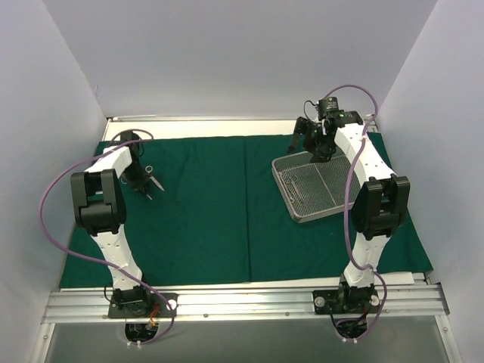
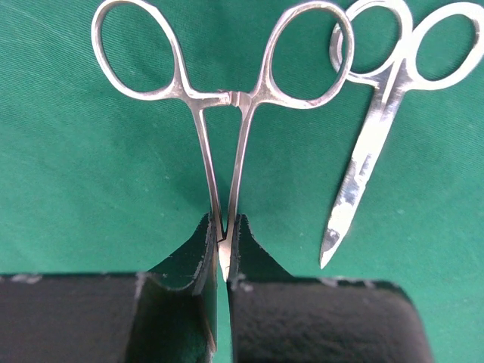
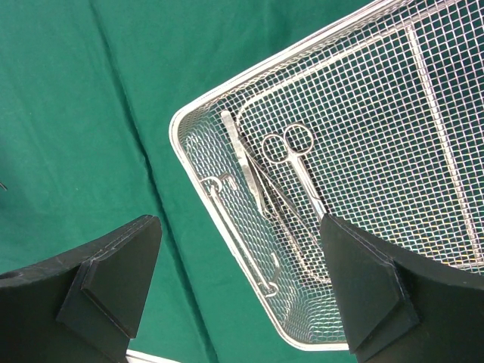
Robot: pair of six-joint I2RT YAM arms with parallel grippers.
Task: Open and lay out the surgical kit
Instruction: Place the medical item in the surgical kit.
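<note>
The dark green drape point(image 1: 204, 212) lies spread flat over the table. My left gripper point(image 1: 149, 185) is low over its left part, shut on the tips of steel ring-handled forceps point(image 2: 227, 113) that point away from the fingers point(image 2: 253, 253). I cannot tell whether the forceps rest on the cloth. Small scissors point(image 2: 374, 144) lie on the drape point(image 2: 91, 189) just right of them. The wire-mesh tray point(image 1: 285, 190) sits at the right. My right gripper point(image 1: 306, 140) hangs open above its far corner point(image 3: 175, 128), nothing between the fingers point(image 3: 113, 287). Scissors point(image 3: 291, 147) and tweezers point(image 3: 240, 155) lie in the tray.
White walls close the space on the left, back and right. A metal rail point(image 1: 242, 299) with both arm bases runs along the near edge. Purple cables point(image 1: 49, 197) loop beside each arm. A fold line point(image 1: 246, 212) runs down the drape's middle.
</note>
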